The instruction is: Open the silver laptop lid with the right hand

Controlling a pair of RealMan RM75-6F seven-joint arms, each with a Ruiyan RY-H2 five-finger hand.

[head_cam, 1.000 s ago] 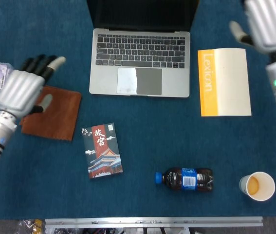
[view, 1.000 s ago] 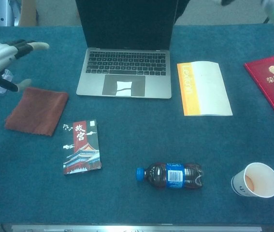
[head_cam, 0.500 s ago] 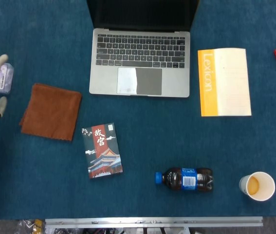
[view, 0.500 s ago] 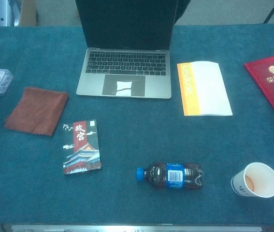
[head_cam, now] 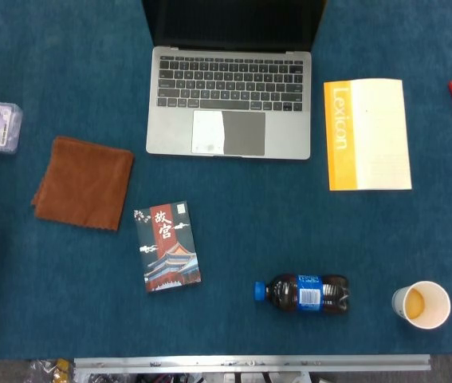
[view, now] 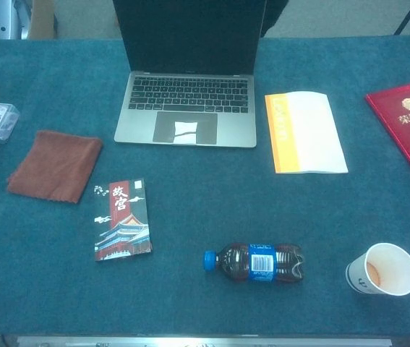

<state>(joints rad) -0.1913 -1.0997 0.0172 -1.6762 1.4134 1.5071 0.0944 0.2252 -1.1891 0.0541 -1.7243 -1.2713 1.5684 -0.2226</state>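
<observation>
Head view shows only the left hand's fingertips, at its left edge, and chest view shows neither hand, so how they are held cannot be told. At the top middle, the silver laptop (head_cam: 229, 100) sits open, lid up, with the Lexicon booklet (head_cam: 367, 134) just right.

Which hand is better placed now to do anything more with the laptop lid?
Neither: only the left hand's fingertips show, at the head view's left edge. The silver laptop already stands open, lid upright, so nothing seems left for the right hand.
</observation>
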